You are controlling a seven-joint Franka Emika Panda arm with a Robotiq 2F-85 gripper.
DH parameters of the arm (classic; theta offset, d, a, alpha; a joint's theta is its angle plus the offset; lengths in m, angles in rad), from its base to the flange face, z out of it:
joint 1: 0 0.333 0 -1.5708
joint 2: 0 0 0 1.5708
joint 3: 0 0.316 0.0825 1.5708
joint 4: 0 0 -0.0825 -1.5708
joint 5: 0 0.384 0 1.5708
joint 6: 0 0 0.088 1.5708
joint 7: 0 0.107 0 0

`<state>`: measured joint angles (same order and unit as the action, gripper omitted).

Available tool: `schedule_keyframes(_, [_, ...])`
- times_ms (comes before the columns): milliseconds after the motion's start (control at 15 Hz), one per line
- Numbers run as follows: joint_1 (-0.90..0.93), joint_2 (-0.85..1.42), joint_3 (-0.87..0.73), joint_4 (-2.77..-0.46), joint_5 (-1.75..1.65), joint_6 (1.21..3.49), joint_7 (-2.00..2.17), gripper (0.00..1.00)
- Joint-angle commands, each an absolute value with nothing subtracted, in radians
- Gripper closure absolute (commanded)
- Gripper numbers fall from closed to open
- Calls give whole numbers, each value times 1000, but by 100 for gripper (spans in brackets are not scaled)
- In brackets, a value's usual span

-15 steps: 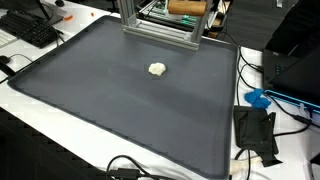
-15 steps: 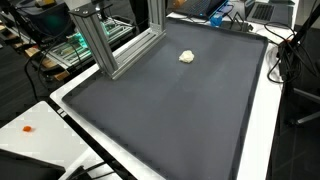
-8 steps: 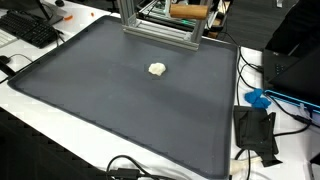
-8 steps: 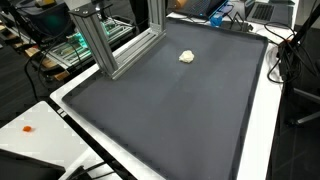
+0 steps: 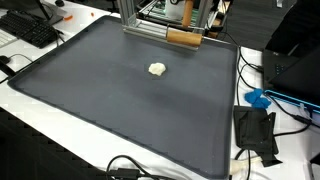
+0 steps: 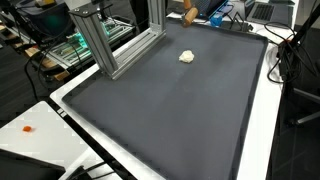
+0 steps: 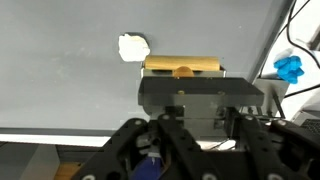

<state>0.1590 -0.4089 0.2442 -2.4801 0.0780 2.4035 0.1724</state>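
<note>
In my wrist view the tool (image 7: 200, 110) comes in from the bottom edge, pointing down at the grey counter (image 7: 60, 90). A dark slab hides its jaws, so I cannot tell how wide they stand. Just past it a wooden cylinder (image 7: 183, 66) lies crosswise, its long axis left to right. The white crumpled lump (image 7: 133, 46) rests on the counter just beyond the cylinder's left end. In an exterior view, the cylinder (image 5: 183, 37) hangs by the aluminium frame (image 5: 160, 28).

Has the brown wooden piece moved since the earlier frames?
Yes. The brown wooden piece has dropped from high up the aluminium frame down to its base rail.
</note>
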Motion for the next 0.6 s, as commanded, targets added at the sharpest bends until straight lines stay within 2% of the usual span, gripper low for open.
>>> schedule_keyframes(0, [122, -276, 257, -2406, -19, 2455, 211, 78])
schedule_keyframes(533, [100, -70, 218, -2313, -152, 2478, 263, 78])
